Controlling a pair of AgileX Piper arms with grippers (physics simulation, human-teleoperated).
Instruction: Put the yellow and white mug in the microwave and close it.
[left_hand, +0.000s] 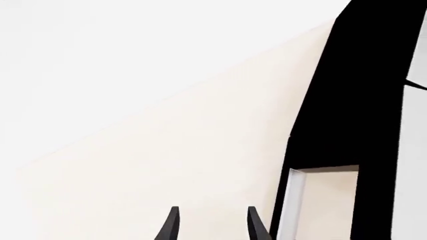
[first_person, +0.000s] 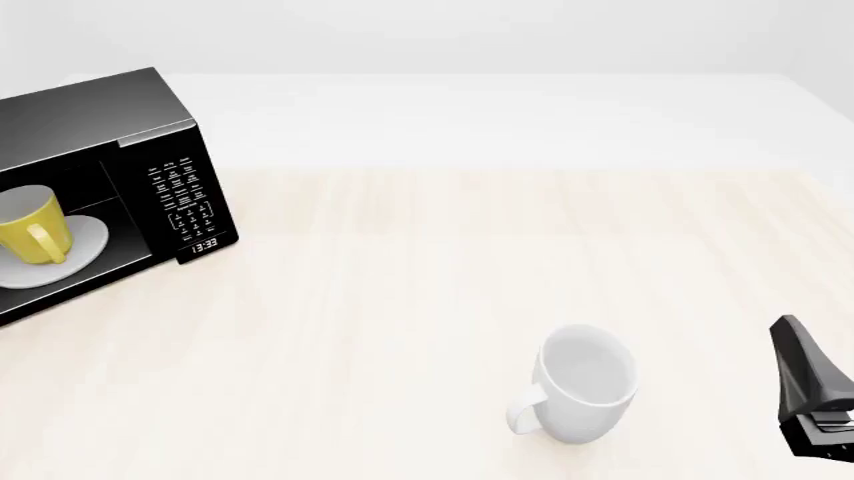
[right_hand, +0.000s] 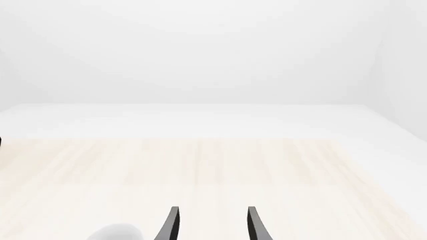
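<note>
already yellow mug (first_person: 30, 235) inside microwave (first_person: 114, 130) (door open)

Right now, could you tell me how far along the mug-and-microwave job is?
Done: the yellow and white mug sits on the white plate inside the microwave. In hand: nothing; the left gripper and right gripper are both open and empty. Left: closing the microwave, whose cavity is open to the front view.

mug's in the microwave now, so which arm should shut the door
Probably the left. The yellow and white mug sits inside the microwave at the table's left, and the left gripper is beside it. The right gripper faces bare tabletop.
</note>
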